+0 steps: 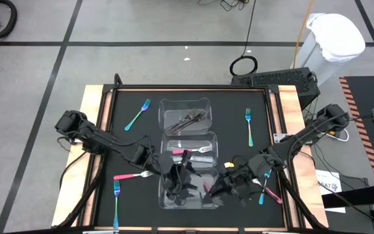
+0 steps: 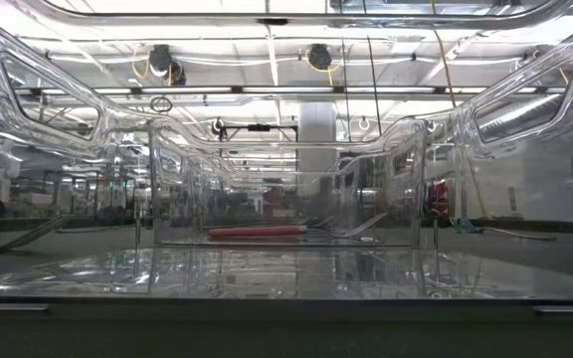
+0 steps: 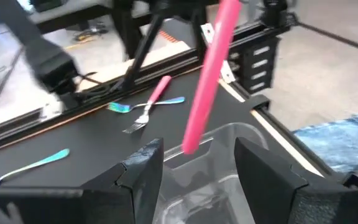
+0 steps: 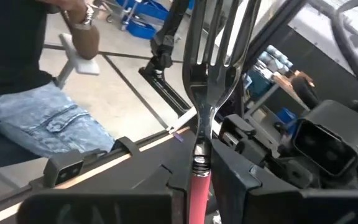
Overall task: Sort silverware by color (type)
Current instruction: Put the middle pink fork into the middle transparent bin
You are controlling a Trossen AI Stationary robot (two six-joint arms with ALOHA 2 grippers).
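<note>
Near edge of the black table (image 1: 106, 130):
- One blue-handled fork (image 1: 116, 195), lying loose at the left.
- Nearest clear container (image 1: 163, 198), with both arms gathered over it.
- Left gripper (image 3: 197, 157): fingers spread wide, gripping nothing. The end of a pink handle (image 3: 209, 81) hangs between them, untouched as far as can be seen.
- Right gripper (image 4: 199, 173): closed on a pink-handled fork (image 4: 202, 93), tines pointing away from the wrist. Whether this is the same fork as that pink handle is unclear.
- Crossed blue and pink forks (image 1: 265, 188), just right of the right gripper.
- Pink fork (image 1: 133, 175) at the left.

Middle: second container (image 1: 214, 140), holding a pink fork (image 2: 257, 232).

Far:
- Third container (image 1: 163, 107), holding dark grey forks (image 1: 190, 118).
- Teal fork (image 1: 137, 115) to its left.
- Blue fork (image 1: 249, 125) to its right.
</note>
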